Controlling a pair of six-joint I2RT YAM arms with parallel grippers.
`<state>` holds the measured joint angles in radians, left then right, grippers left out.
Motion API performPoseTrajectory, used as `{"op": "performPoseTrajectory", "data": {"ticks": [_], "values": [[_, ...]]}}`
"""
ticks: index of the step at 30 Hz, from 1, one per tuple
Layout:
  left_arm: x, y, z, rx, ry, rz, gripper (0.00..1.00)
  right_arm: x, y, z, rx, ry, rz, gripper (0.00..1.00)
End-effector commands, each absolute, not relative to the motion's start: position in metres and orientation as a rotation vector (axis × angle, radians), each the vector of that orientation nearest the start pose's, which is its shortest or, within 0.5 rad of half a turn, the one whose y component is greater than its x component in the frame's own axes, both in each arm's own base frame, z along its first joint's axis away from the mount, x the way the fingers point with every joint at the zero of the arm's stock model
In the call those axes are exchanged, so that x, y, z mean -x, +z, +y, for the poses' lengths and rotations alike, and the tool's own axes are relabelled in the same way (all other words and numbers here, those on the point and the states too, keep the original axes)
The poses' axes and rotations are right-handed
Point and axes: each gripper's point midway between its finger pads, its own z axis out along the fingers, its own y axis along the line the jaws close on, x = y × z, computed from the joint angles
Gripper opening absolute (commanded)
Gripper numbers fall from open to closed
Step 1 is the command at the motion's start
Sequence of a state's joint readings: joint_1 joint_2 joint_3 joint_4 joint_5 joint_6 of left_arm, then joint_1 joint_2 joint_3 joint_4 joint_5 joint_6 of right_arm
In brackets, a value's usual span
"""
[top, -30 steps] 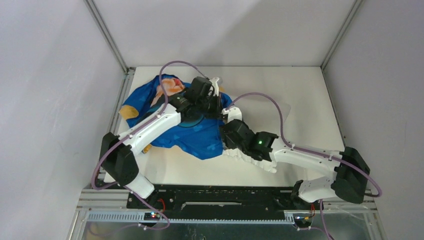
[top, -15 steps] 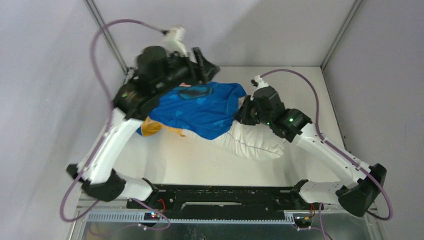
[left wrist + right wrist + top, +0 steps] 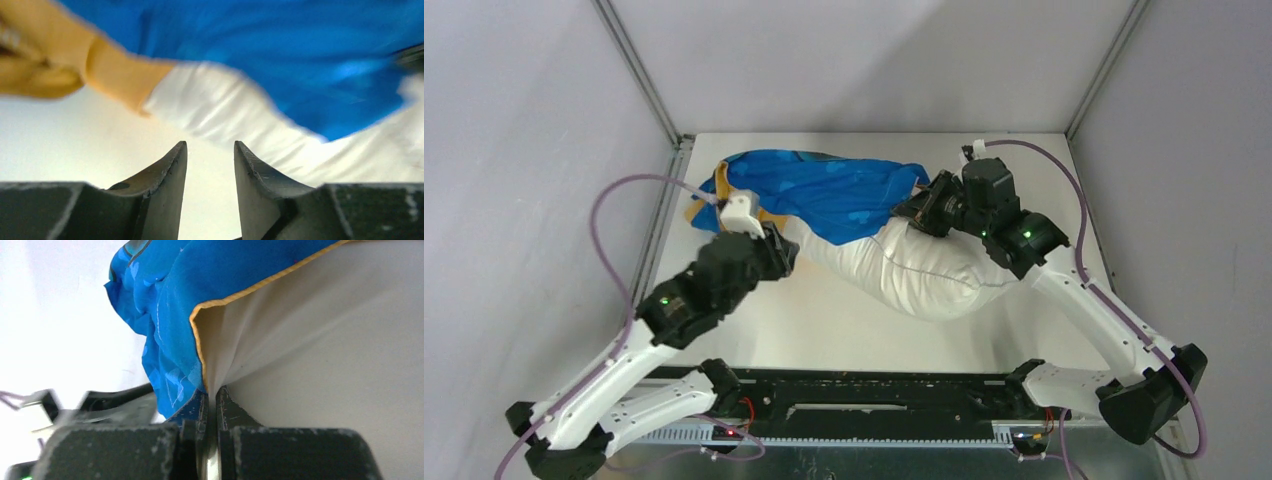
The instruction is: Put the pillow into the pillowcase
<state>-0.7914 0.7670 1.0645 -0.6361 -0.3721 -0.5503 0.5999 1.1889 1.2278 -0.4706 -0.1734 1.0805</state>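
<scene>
The white pillow (image 3: 929,280) lies slantwise across the table's middle, its upper left part inside the blue pillowcase (image 3: 824,190). An orange flap (image 3: 699,210) of the case shows at the left end. My right gripper (image 3: 916,210) is shut on the pillowcase's orange-hemmed edge (image 3: 200,347) at the pillow's back right, with white cloth (image 3: 325,340) beside it. My left gripper (image 3: 776,256) hovers high at the pillow's left end. Its jaws (image 3: 210,146) stand open with only bare table between them, just short of the pillow (image 3: 225,110) and the blue cloth (image 3: 260,45).
The white tabletop (image 3: 824,330) is walled in by grey panels on three sides, with metal posts (image 3: 639,75) at the back corners. Purple cables (image 3: 614,250) loop off both arms. The black base rail (image 3: 864,385) runs along the near edge.
My left gripper let go of the pillowcase, swung up at the back left, then moved, still high, to the pillow's left end. My right gripper shut on the case's edge and moved back right.
</scene>
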Motion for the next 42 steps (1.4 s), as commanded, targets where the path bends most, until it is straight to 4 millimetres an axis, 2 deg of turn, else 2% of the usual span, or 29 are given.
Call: {"op": "performPoseTrajectory", "data": {"ticks": [1, 3, 6, 10, 15, 19, 22, 25, 30, 35, 41, 42], "values": [[-0.239, 0.267, -0.130, 0.303, -0.410, 1.867, 0.43, -0.271, 0.415, 0.269, -0.397, 1.471, 1.845, 0.00], [-0.249, 0.256, -0.122, 0.385, -0.351, 1.827, 0.44, -0.270, 0.419, 0.269, -0.400, 1.486, 1.830, 0.00], [-0.262, 0.245, -0.111, 0.491, -0.252, 1.780, 0.50, -0.269, 0.423, 0.266, -0.403, 1.494, 1.817, 0.00], [-0.291, 0.233, -0.110, 0.545, -0.179, 1.757, 0.54, -0.269, 0.422, 0.262, -0.411, 1.487, 1.822, 0.00], [-0.314, 0.228, -0.122, 0.508, -0.204, 1.746, 0.54, -0.270, 0.423, 0.257, -0.420, 1.477, 1.817, 0.00], [-0.318, 0.213, -0.113, 0.540, -0.110, 1.787, 0.48, -0.274, 0.421, 0.252, -0.436, 1.463, 1.819, 0.00], [-0.321, 0.209, -0.103, 0.558, -0.079, 1.765, 0.47, -0.276, 0.419, 0.249, -0.446, 1.465, 1.812, 0.00], [-0.332, 0.203, -0.097, 0.553, -0.068, 1.781, 0.45, -0.277, 0.418, 0.245, -0.456, 1.467, 1.812, 0.00], [-0.352, 0.205, -0.110, 0.459, -0.128, 1.777, 0.46, -0.278, 0.420, 0.242, -0.457, 1.474, 1.801, 0.00], [-0.357, 0.211, -0.129, 0.356, -0.205, 1.802, 0.30, -0.283, 0.417, 0.239, -0.471, 1.458, 1.805, 0.00], [-0.344, 0.222, -0.130, 0.313, -0.246, 1.802, 0.02, -0.289, 0.411, 0.235, -0.494, 1.439, 1.804, 0.00], [-0.341, 0.225, -0.131, 0.298, -0.259, 1.807, 0.00, -0.289, 0.411, 0.235, -0.498, 1.439, 1.804, 0.00]]}}
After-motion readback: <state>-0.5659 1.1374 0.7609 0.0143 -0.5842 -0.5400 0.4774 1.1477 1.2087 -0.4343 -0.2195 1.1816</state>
